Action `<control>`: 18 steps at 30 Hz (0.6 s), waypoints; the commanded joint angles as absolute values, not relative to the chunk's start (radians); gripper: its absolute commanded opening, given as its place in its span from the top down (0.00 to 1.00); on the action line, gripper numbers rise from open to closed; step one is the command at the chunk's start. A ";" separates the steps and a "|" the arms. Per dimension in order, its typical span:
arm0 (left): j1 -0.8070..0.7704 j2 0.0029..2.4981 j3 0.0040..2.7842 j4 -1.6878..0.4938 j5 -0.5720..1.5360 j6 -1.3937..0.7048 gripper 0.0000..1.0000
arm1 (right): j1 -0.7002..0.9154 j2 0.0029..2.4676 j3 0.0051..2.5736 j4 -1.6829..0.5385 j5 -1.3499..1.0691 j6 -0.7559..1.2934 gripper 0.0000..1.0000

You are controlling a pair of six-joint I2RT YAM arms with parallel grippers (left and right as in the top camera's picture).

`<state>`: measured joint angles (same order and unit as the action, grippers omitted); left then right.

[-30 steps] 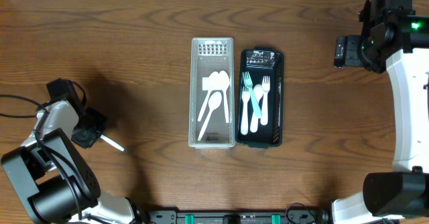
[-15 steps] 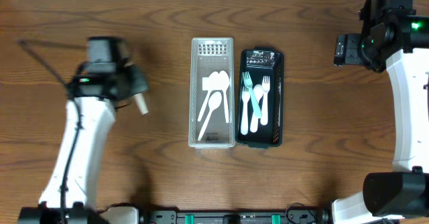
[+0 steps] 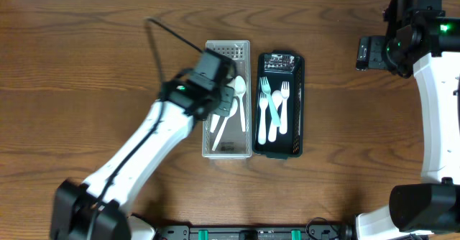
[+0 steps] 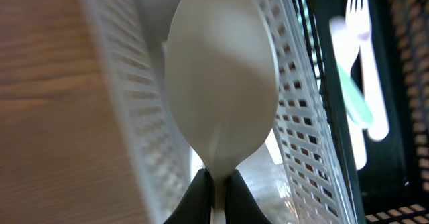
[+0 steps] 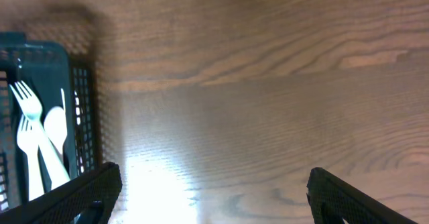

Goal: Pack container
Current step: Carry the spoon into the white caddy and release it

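Spoon (image 3: 239, 89) first: from overhead we see it, white, its bowl over the white basket (image 3: 228, 154). That basket lies at the middle of the bench (image 3: 108, 46), and other white spoons rest inside it. The black basket (image 3: 297, 103) sits just beside it, toward the bench's right edge, and holds forks (image 3: 284, 96) and spoons. Our left arm (image 3: 144, 146) reaches in from the near left corner and covers the white basket's left wall. Our right arm (image 3: 424, 103) stands well apart, by the far right corner.

From the left wrist we see the left fingers (image 4: 194, 198) pinching the spoon's thin handle. The bowl is above the white basket's perforated walls, with the black basket alongside.

From the right wrist we see the right fingers (image 5: 80, 197) spread wide above the wood. A corner of the black basket shows two white forks.
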<state>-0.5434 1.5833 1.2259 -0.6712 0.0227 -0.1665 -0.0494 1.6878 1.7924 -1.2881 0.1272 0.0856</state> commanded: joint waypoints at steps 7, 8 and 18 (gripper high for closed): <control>-0.588 1.722 1.242 -0.646 0.008 -0.150 0.71 | -0.065 1.689 1.722 -1.272 0.123 0.073 0.07; -0.588 1.725 1.242 -0.646 0.007 -0.150 0.65 | -0.065 1.689 1.715 -1.271 0.123 0.073 0.07; -0.501 1.642 1.388 -0.753 -0.022 -0.128 0.43 | -0.065 1.689 1.701 -1.222 0.123 0.062 0.03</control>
